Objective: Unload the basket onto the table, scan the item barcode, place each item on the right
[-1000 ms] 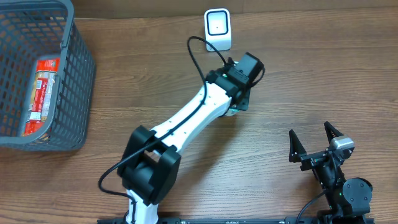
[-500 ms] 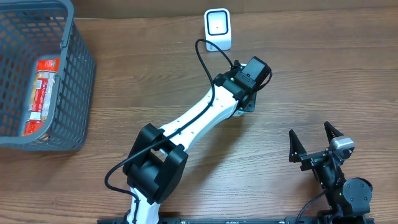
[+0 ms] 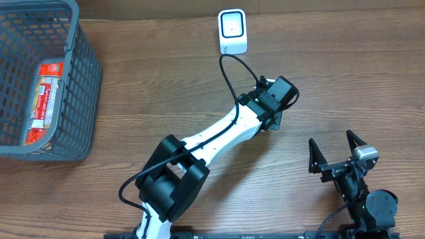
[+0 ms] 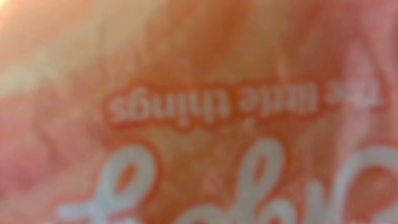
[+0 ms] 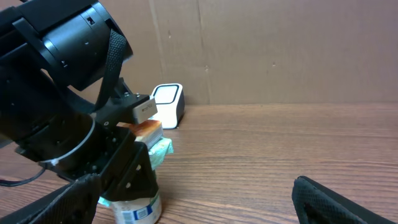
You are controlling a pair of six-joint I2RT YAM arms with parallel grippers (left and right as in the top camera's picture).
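1. Jaws of the right gripper [image 3: 330, 138] stand fully wide at the near edge, holding nothing.
2. Left gripper [image 3: 271, 118] sits mid-table over the item [image 5: 138, 205], an orange-and-teal packet. Its fingers are hidden, but it looks part-closed on the packet.
3. Scanner [image 3: 232, 30] stands farther back, well apart from the item, with nothing before its window.
4. Basket [image 3: 86, 73] is far left, with another packet inside.
5. Progress: the item seems in hand. No barcode shows, and presenting it to the scanner looks left to do.
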